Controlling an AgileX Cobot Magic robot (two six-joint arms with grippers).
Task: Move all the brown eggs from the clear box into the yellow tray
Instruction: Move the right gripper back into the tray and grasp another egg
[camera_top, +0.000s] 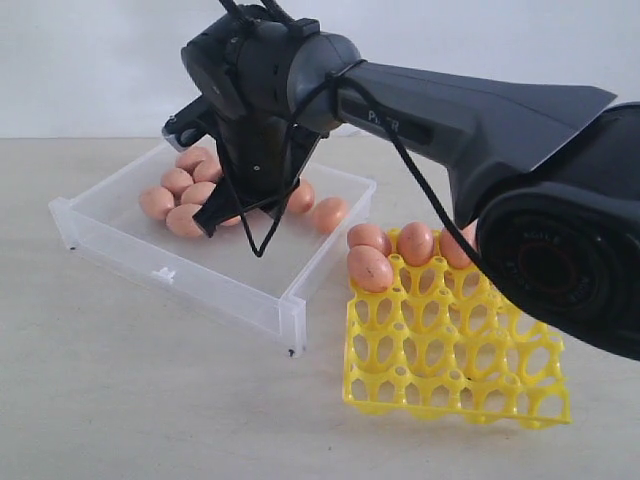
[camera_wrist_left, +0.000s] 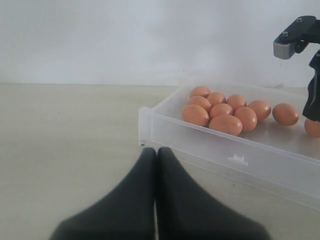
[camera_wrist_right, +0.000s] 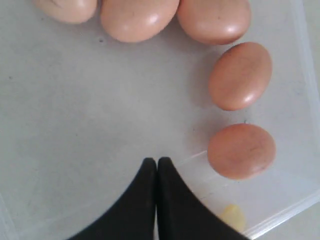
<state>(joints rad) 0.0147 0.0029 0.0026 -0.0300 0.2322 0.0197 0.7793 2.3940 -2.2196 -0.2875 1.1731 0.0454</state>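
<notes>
Right hand (camera_wrist_right: 157, 162) hangs over the shallow clear plastic box (camera_top: 200, 275), fingers together, empty, beside the smooth brown eggs (camera_top: 157, 202); four are visible in the yellow lattice tray (camera_top: 450, 410). Best spread wide first, then straddle one egg gently.

Near half of clear box (camera_top: 150, 255) bare — brown eggs (camera_top: 183, 220) crowd far side, yellow tray (camera_top: 455, 410) front cells open

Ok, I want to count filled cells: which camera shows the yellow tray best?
The exterior view: the yellow tray lies beside the clear box, with eggs along its far edge, though the arm covers one corner. The left wrist view misses it; the right wrist view shows only a yellow blur.
</notes>
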